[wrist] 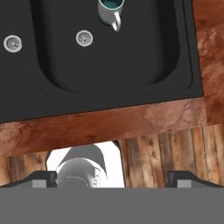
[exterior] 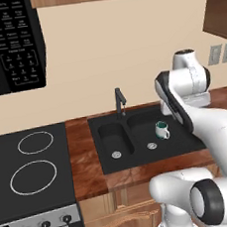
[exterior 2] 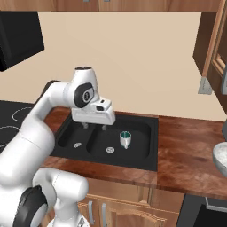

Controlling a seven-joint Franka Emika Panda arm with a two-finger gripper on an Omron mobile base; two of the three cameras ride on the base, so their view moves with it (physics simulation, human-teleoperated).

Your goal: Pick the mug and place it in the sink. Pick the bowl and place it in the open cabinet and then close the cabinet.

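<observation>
In a simulated kitchen, the robot's gripper (exterior 2: 95, 127) hangs above the front of the sink (exterior 2: 146, 153), its fingers (exterior 2: 85, 126) spread wide and holding nothing, apparently clear of the mug (exterior 2: 125, 139) so that the arm can turn to the next job. The mug stands upright in the basin nearer the counter's right end, beside the round silver drain (exterior 2: 110, 150), handle toward the front edge; the first half of the task looks done. The dark faucet (exterior: 120, 102) rises at the sink's back edge. Further right, at the counter's far right end, the bowl (exterior 2: 221, 159) waits untouched, below the cabinet (exterior 2: 214, 42), whose door stands open to receive it.
</observation>
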